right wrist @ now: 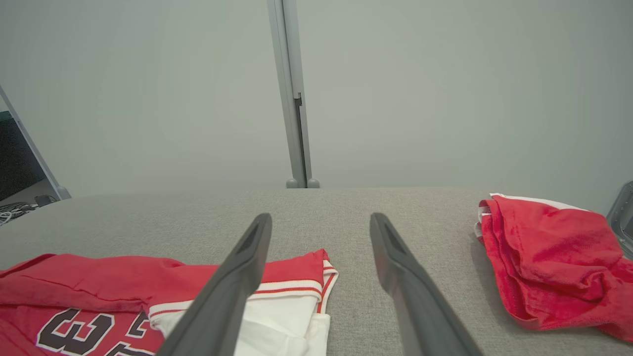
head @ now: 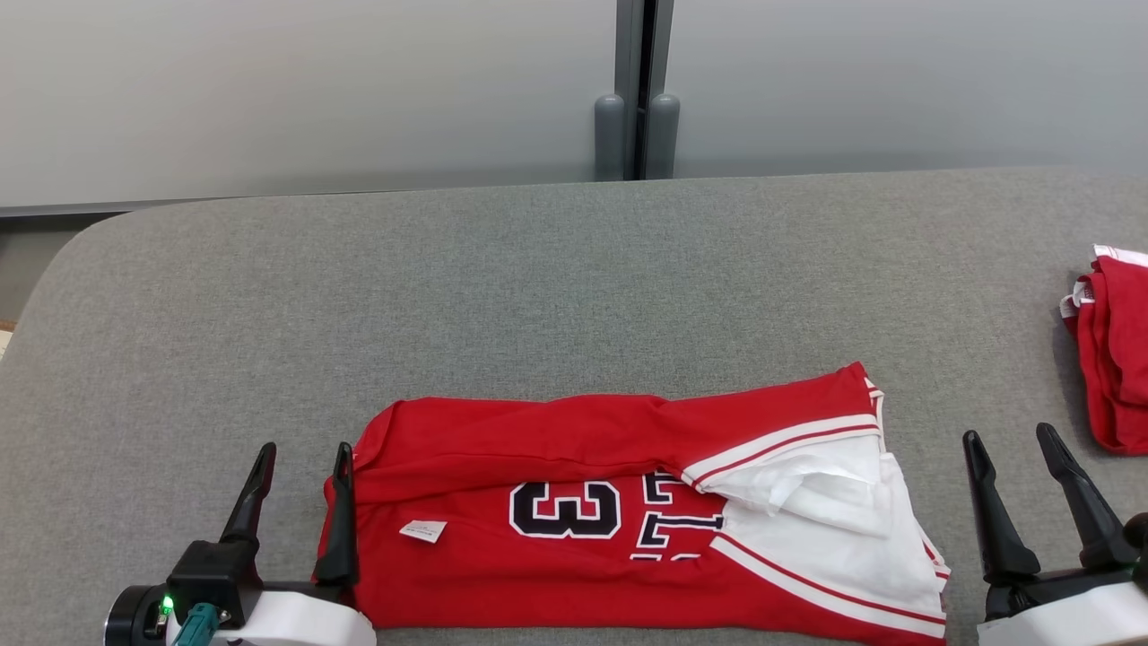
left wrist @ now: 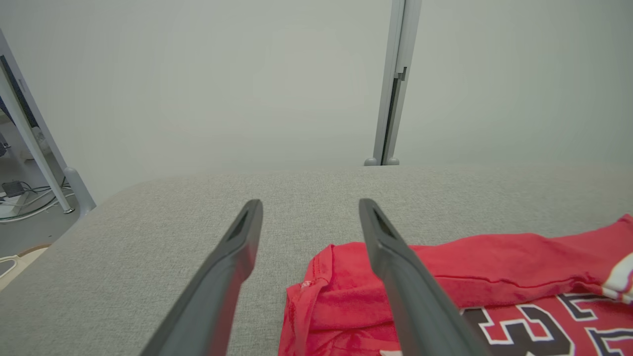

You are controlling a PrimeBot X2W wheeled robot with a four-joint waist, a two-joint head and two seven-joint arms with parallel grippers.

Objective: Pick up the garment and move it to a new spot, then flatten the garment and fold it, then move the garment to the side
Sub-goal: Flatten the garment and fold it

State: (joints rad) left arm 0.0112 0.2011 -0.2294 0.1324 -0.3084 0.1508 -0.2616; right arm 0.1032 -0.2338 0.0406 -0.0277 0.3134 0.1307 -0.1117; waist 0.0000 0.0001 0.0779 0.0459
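- Tabletop (head: 538, 269): a grey fabric-covered surface that carries the garment at its near middle. Bare cloth lies on every far side of the garment.
- Garment (head: 574, 467): a red jersey with dark numerals, lying as a doubled, roughly rectangular bundle. White lining is turned out and rumpled at its right end.
- Step in hand, as judged: the folding appears still under way, and the move to the side is not yet begun.
- Next move, as judged: the right gripper alone goes to the garment's white right end and closes there to go on folding, while the left stays open. The loose white end calls for a deep bite.
- Second red garment (head: 1117, 350): a folded, layered stack well apart from the garment, to its right.
- Left gripper (head: 305, 449): jaws wide apart and empty, at the garment's left end. Its inner finger crosses the red edge; contact cannot be told.
- Right gripper (head: 1009, 433): jaws wide apart and empty, just beside the garment's right end and clear of the cloth.
- White label (head: 422, 530): on the garment's left half.
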